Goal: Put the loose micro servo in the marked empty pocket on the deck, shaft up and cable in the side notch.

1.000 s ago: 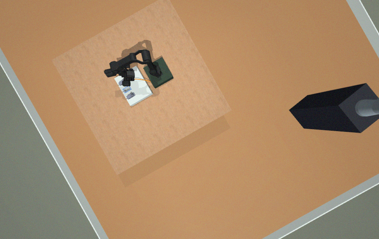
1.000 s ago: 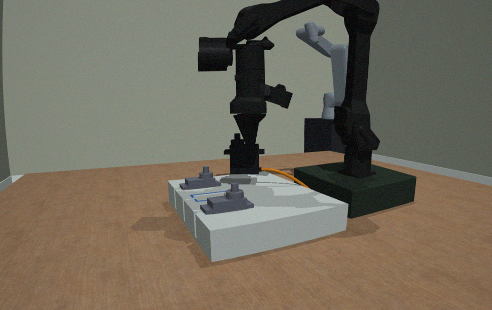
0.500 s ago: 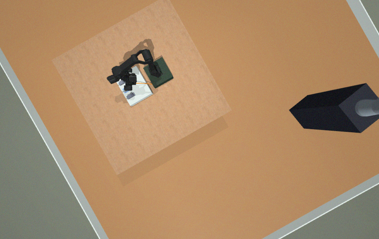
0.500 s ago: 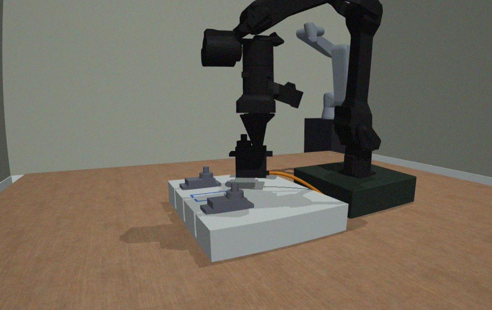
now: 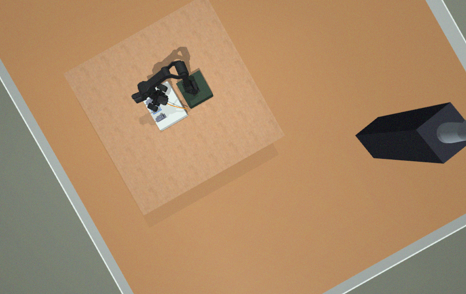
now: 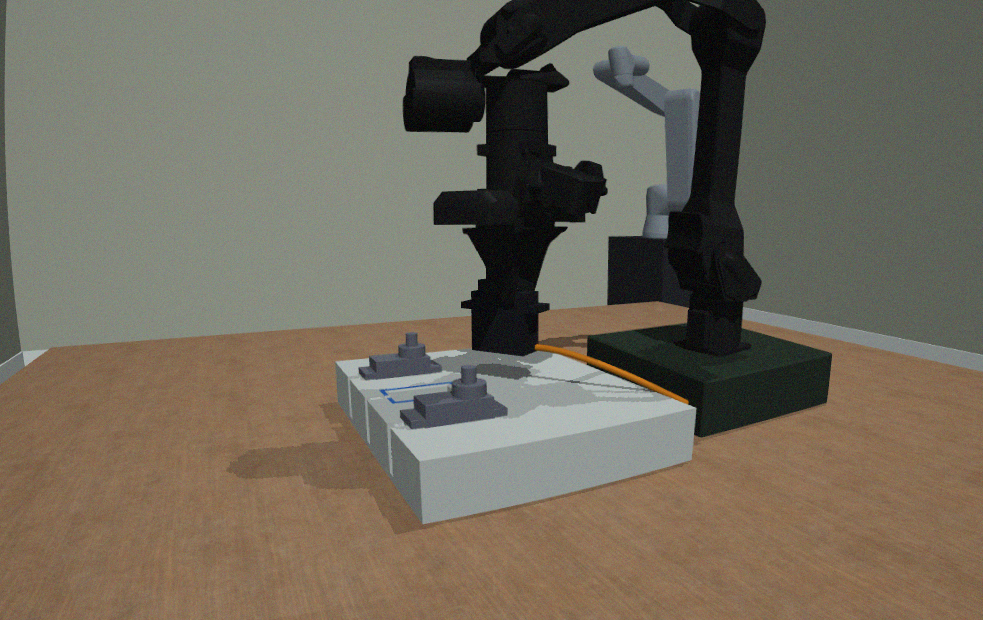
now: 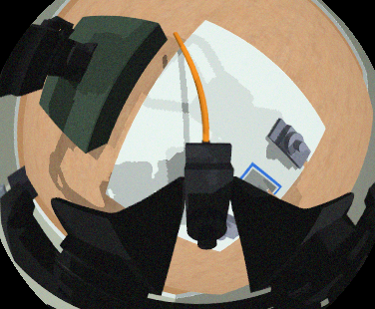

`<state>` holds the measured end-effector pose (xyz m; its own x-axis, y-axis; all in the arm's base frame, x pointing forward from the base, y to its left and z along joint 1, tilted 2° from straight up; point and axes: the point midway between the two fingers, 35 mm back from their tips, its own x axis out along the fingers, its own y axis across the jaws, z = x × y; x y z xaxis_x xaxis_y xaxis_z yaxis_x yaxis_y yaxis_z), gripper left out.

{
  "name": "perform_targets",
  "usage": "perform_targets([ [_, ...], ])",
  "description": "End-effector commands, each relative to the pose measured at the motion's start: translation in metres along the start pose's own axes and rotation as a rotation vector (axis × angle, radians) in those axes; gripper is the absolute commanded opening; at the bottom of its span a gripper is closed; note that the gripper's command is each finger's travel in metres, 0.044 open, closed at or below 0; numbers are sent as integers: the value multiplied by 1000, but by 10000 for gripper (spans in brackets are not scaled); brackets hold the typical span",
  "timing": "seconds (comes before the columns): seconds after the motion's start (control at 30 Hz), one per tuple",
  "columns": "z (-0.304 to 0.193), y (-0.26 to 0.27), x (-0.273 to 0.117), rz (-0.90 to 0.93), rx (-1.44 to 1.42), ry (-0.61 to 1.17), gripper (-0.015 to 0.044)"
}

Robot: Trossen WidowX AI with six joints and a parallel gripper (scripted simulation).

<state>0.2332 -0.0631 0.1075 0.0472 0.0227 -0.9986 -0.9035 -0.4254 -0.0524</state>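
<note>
Servo: small dark box-shaped micro servo (image 7: 207,194), held above the pale grey block-shaped robot deck (image 6: 556,439) near the deck's far edge, short of the pocket.
Cable: thin orange cable (image 7: 195,85) runs from the servo's end across the deck toward the arm's base.
Pincer: black parallel-jaw gripper (image 7: 207,210) clamped on the servo body, one finger on each long side, pointing straight down.
Pocket: blue-outlined rectangular pocket (image 6: 417,390), vacant, lying between two grey seated servos (image 6: 452,404) whose shafts point up.
Step in hand: carrying the servo over to the pocket, by my reading.
Doing it well: line the servo's long side up with the blue outline before going down; keep the shaft up; turn so the cable trails toward the side notch, which is too small to make out here; lower straight and slowly so the ears do not catch the neighbours.
Risk: the cable may drag or tilt the servo.
Surface: brown wood-grain table top (image 6: 132,501) under the deck and the dark green square base slab (image 6: 756,377).
Room: plain grey-green walls, pale skirting, a light grey second arm on a dark box (image 5: 409,135) well apart.
</note>
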Motion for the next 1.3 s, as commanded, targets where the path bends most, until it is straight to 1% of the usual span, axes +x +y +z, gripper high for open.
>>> perform_targets([
  [0.0, 0, 0, 0, 0, 127, 0, 0],
  [1.27, 0, 0, 0, 0, 1450, 0, 0],
])
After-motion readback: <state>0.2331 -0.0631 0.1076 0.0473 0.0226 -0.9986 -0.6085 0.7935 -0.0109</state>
